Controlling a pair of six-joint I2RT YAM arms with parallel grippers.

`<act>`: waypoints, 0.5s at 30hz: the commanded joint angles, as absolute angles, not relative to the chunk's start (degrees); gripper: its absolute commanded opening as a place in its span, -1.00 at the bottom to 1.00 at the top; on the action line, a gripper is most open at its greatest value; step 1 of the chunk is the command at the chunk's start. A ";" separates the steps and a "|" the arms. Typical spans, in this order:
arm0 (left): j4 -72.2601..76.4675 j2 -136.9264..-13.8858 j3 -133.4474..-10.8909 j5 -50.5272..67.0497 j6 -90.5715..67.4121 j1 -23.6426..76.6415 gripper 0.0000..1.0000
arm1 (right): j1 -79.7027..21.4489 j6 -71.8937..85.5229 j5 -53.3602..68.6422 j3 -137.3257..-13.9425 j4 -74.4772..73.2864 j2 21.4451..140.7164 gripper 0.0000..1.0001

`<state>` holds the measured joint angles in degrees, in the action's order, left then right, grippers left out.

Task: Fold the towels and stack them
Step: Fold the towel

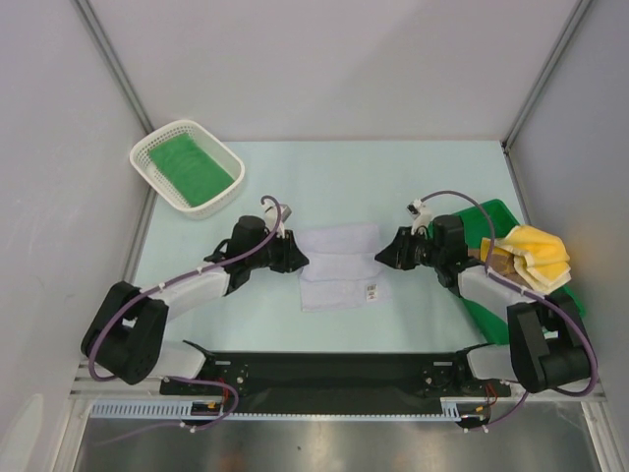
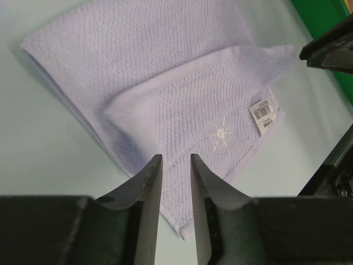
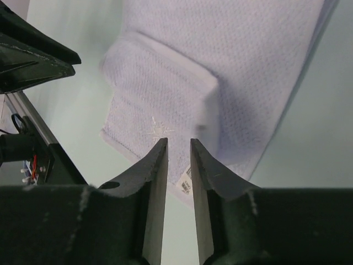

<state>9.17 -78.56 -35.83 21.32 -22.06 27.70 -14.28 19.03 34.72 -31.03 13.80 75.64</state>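
A white towel (image 1: 339, 265) lies folded on the pale table between my two grippers, with its label (image 1: 372, 289) at the near right corner. In the left wrist view the white towel (image 2: 165, 94) shows an upper flap lying over a wider layer. My left gripper (image 1: 298, 258) hovers at the towel's left edge. Its jaws (image 2: 175, 157) stand slightly open, with only cloth seen below the gap. At the right edge my right gripper (image 1: 381, 256) is also slightly open (image 3: 178, 141) over the towel (image 3: 231, 72). A green towel (image 1: 187, 167) lies in the basket. A yellow towel (image 1: 539, 256) and a tan towel (image 1: 498, 261) lie on the tray.
The white mesh basket (image 1: 147, 147) stands at the back left. A green plastic tray (image 1: 496, 211) sits at the right edge under the right arm. Grey walls close in the table at the left, back and right.
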 commanded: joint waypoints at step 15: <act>-4.38 -76.96 -44.10 9.93 -28.14 30.42 0.18 | -17.75 22.33 20.66 -35.32 -6.33 64.59 -0.12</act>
<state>0.97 -71.68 -36.40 13.76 -28.38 31.75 -17.56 20.53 25.80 -30.76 -5.80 65.04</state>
